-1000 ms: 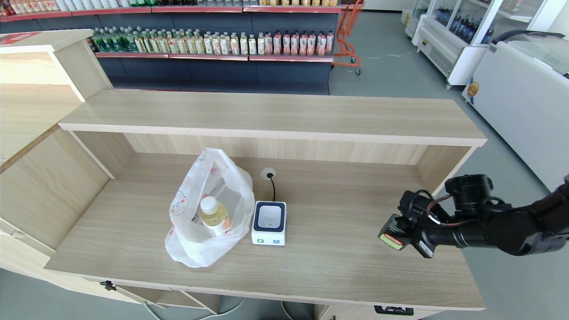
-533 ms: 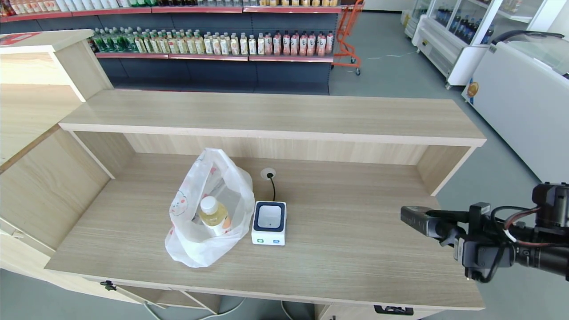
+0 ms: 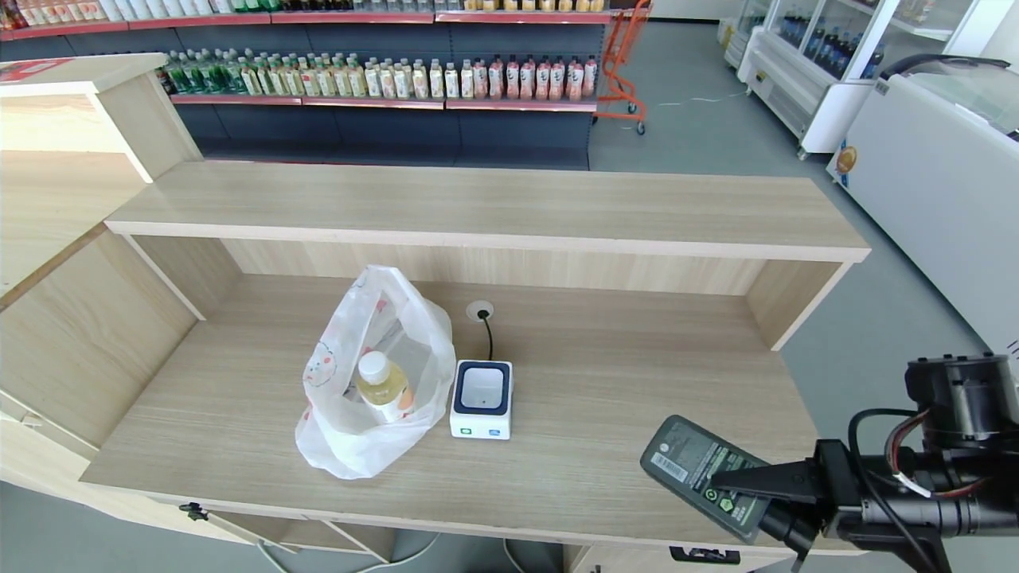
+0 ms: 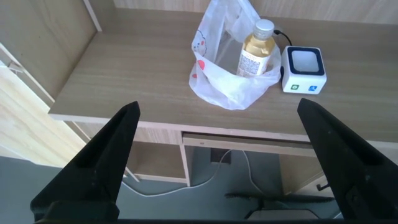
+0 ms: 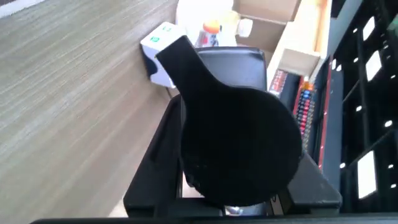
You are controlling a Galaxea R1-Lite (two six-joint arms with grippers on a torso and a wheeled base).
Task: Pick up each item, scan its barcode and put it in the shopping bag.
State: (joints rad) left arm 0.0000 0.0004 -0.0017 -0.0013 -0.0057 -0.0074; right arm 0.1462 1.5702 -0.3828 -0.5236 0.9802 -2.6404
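The dark flat pack [image 3: 691, 465] hung tilted, label side up, over the counter's [image 3: 621, 374] near right corner, pinched at its near end by the right gripper [image 3: 736, 485]. Well to its left on the counter stood the scanner [image 3: 482, 399], window up. The white bag [image 3: 350, 446] touched the scanner's left side, open, with a bottle [image 3: 382, 387] upright inside. The left gripper [image 4: 219, 124] was out in front of the counter, its fingers [image 4: 99, 168] spread wide around nothing.

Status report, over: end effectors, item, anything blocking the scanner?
Left end effector open, off counter. Right end effector shut on dark pack, label up. Nothing between pack and scanner. Bottle in shopping bag.
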